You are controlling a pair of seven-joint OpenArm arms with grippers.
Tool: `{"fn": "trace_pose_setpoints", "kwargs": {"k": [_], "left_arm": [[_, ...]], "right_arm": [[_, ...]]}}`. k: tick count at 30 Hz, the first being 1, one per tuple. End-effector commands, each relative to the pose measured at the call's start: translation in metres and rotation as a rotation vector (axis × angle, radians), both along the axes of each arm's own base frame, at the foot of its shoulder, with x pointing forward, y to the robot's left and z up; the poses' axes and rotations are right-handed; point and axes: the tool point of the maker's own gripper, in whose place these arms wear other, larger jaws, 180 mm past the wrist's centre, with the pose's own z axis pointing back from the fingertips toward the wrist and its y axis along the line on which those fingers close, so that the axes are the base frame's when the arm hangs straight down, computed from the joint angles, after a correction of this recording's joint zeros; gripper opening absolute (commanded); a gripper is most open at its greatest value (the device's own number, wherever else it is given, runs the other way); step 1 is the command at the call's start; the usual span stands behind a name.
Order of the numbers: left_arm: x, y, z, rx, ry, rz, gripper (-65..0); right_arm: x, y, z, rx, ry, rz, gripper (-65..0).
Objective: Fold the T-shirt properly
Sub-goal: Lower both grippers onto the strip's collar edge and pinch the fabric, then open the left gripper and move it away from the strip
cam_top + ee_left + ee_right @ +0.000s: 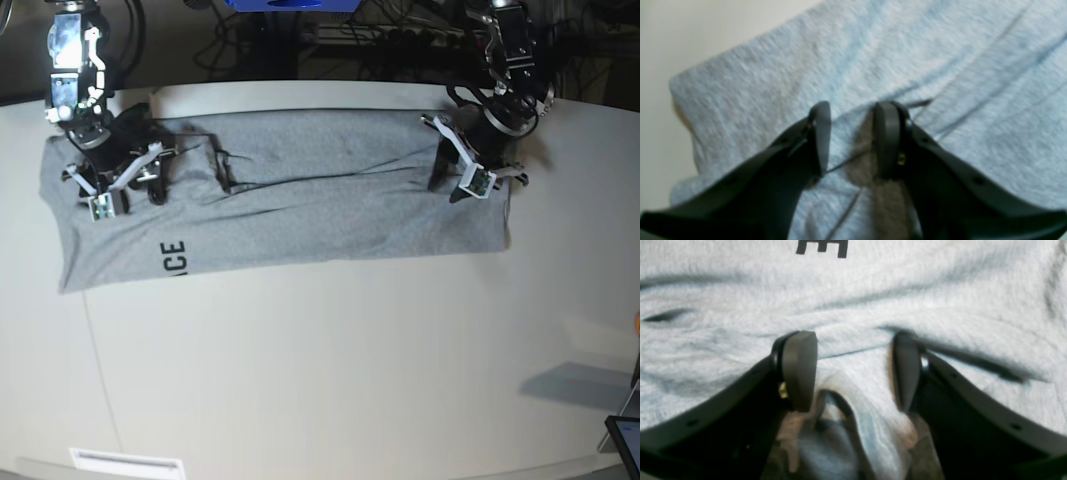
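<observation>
The T-shirt (pixel 300 215) stretches as a long heather-grey band across the far half of the pale table (pixel 330 380), already doubled over lengthwise, with creases running along it. At its left end in the base view, black block letters (pixel 173 257) peek out near the lower edge.

Starting on that left side, the right gripper (pixel 118 180) hovers over the cloth near the upper left corner of the band. In the right wrist view the jaws stand well apart, one dark pad (pixel 800 370) on each side of a raised hump of grey fabric (pixel 857 390). The cloth bunches up between them, but the pads do not press it together, so this is a spread grip with fabric loose in the gap. More black lettering (pixel 821 247) shows at the top edge of that view, beyond the fingertips.

Across the middle, the shirt lies flat with one long wrinkle running its length.

Over to the right end, the left gripper (pixel 468 172) hovers over the shirt close to its upper right corner. The left wrist view is blurred, yet the two pads (pixel 887 140) plainly stand parted, tips down over the grey cloth, with a shadowed fold between them. The shirt's edge meets bare table just beyond, at upper left of that view.
</observation>
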Motion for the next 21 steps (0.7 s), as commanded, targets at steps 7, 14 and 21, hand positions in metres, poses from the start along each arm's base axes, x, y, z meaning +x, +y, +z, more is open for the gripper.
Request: {"fn": "trace_pose_setpoints", "kwargs": {"k": [7, 14, 21], "left_arm": [[0.028, 0.016, 0.007, 0.039, -0.031, 0.011, -42.5], [0.051, 0.021, 0.005, 0.076, -0.034, 0.014, -42.5], [0.073, 0.028, 0.002, 0.117, -0.031, 0.019, -42.5]], "right_arm": [[-0.007, -0.005, -0.013, -0.027, 0.077, 0.000, -29.7], [0.011, -0.008, -0.010, -0.027, 0.056, -0.009, -29.7], [0.017, -0.016, -0.029, -0.022, 0.104, -0.033, -29.7]]}}
